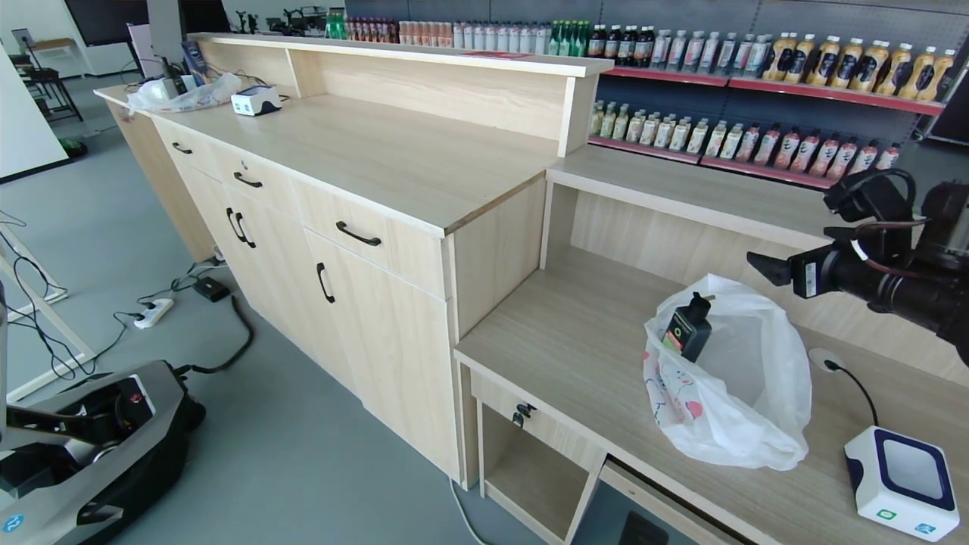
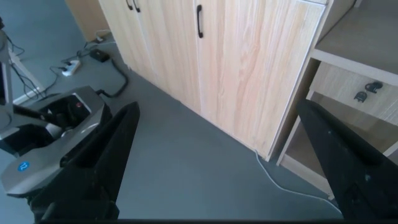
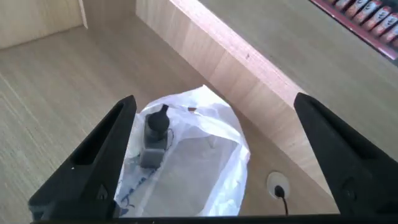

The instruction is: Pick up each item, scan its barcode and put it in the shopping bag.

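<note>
While the right pincer point(image 3: 214, 99) hangs with jaws apart, the shopping bag point(image 1: 746, 393) sits below it on the surface point(image 1: 575, 333), dark bottle point(image 1: 687, 329) at its mouth; left pincer point(image 2: 217, 104) likewise apart, over floor point(image 2: 186, 165).

Head camera: high, wide, tilted down across the bench point(image 1: 575, 333). Left wrist camera: low, facing floor point(image 2: 205, 180) and cupboard doors point(image 2: 236, 56), both also in head view. Right wrist camera: close above the shopping bag point(image 3: 205, 168), shared with head view.

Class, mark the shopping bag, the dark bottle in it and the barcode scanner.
shopping bag point(image 1: 757, 433), head view, white outer wall.
dark bottle point(image 1: 687, 331), head view, its body.
barcode scanner point(image 1: 907, 471), head view, its top face.
</note>
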{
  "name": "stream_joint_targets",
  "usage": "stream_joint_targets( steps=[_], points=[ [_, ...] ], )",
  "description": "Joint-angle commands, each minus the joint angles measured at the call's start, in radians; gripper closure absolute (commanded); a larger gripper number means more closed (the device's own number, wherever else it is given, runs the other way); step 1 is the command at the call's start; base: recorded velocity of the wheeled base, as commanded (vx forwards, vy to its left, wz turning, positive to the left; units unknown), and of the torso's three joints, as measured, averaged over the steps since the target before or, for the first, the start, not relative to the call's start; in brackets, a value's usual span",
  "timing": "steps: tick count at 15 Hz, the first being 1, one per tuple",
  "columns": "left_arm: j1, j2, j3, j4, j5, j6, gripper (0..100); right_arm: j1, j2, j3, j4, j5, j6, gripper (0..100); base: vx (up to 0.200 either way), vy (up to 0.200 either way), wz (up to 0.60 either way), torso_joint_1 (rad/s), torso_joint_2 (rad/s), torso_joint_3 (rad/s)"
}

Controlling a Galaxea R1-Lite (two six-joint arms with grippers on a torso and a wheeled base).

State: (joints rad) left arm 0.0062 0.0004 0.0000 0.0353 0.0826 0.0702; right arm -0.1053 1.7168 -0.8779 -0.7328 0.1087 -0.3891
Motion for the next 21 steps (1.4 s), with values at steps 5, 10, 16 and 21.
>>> stream_joint_targets(
  steps=[5, 10, 16, 21],
  points=[
    [0.0, 0.0, 0.0, 0.0, 0.0, 0.0, 0, -0.125, -0.22, -0.428, 0.682, -0.205, 0.033, 0, 0.0, 0.0, -0.6, 0.004, 0.0, 0.003],
    [0.0, 0.0, 0.0, 0.0, 0.0, 0.0, 0, -0.274, -0.16, -0.59, 0.989, -0.248, 0.148, 0, 0.0, 0.0, -0.6, 0.001, 0.0, 0.0],
    [0.0, 0.0, 0.0, 0.0, 0.0, 0.0, 0, -0.422, -0.201, -0.355, 0.971, -0.261, 0.081, 0, 0.0, 0.0, -0.4, 0.001, 0.0, 0.001],
    [0.0, 0.0, 0.0, 0.0, 0.0, 0.0, 0, -0.461, -0.077, -0.305, 0.782, -0.02, 0.171, 0, 0.0, 0.0, 0.0, 0.0, 0.0, 0.0]
  ],
)
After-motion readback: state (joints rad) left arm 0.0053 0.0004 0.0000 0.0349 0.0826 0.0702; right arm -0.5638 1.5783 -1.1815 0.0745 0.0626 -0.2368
